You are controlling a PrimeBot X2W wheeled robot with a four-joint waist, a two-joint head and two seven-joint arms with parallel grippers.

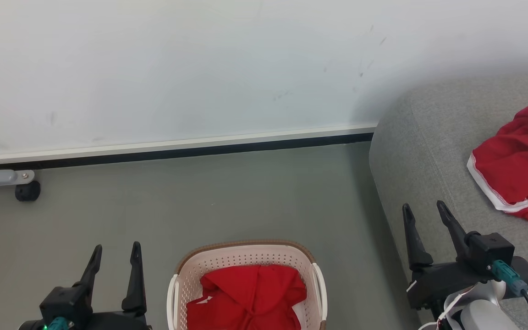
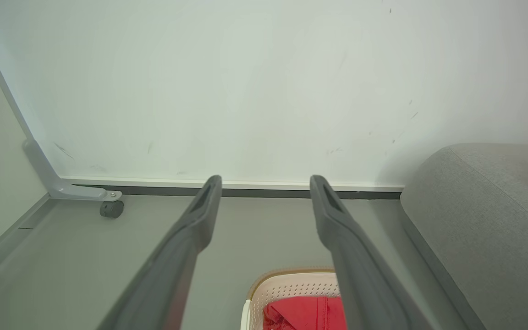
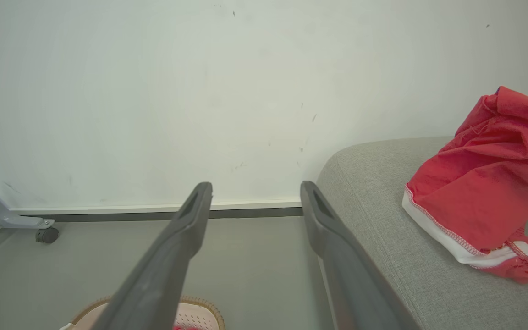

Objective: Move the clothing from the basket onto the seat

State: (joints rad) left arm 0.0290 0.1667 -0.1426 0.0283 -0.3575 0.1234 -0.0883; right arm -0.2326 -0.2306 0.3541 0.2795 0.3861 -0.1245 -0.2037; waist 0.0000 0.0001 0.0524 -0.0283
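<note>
"Where's your clothing (image 1: 250, 293)?"
"One red piece is in the basket (image 1: 245, 250). A second piece (image 1: 516, 160) lies on the seat (image 1: 424, 151), right of the basket."
"Claws?"
"Your left gripper (image 1: 116, 247) and right gripper (image 1: 422, 206) flank the basket, both spread and empty."

Home-like mock-up room: grey sofa (image 1: 424, 151), laundry basket (image 1: 245, 245), white partition (image 1: 177, 68) on castor (image 1: 27, 191).

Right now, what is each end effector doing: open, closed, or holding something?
Left end effector: open, holding nothing.
Right end effector: open, holding nothing.
</note>
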